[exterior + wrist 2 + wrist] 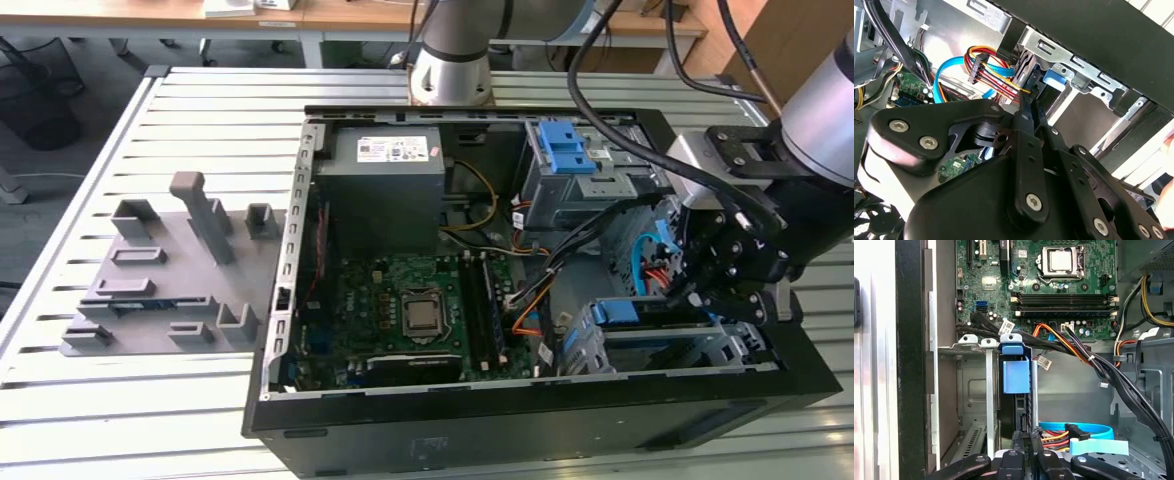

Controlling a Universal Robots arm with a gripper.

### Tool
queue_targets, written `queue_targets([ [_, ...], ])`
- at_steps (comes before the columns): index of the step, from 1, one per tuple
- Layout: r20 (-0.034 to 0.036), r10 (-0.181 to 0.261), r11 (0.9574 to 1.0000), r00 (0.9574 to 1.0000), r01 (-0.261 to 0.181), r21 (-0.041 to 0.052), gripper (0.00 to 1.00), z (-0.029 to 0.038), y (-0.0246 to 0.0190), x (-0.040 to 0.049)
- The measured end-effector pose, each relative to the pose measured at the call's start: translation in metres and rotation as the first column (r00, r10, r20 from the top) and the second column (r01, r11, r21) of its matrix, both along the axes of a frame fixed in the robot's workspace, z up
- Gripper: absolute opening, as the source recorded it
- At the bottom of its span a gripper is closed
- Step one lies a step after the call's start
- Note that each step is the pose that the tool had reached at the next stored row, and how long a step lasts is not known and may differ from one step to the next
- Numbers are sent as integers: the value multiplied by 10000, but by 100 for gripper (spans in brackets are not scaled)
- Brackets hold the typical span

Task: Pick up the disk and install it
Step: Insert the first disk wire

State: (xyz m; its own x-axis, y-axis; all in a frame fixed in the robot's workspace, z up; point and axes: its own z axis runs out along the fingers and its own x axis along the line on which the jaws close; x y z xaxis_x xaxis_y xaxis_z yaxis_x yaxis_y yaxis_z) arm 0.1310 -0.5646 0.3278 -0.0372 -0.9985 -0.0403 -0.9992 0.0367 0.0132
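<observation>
Arm [814,110]: silver-grey cylindrical tube sections, with a matching silver base column [447,60] at the far edge of the table. Black cables [627,50] loop along the arm in a loose bundle. Gripper [721,275]: matte black linkage body on a grey mounting block. In the second wrist view the gripper [1029,107] shows black bar links pinned by silver round-head screws [1034,202].

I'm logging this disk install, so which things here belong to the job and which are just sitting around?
Job: disk in its blue plastic carrier bracket, standing in the grey metal drive cage; black gripper right by it.
Just there: grey boxy power supply; green motherboard; blue plastic latch; grey plastic fixture block on the slatted metal table.
</observation>
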Motion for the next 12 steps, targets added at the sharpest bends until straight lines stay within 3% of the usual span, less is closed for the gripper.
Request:
queue_targets([
  [5,0,-1,10000,10000,1,6,18,10,0,0],
  [6,0,-2,10000,10000,2,3,24,21,0,0],
  [12,-1,-1,10000,10000,1,2,24,51,0,1],
])
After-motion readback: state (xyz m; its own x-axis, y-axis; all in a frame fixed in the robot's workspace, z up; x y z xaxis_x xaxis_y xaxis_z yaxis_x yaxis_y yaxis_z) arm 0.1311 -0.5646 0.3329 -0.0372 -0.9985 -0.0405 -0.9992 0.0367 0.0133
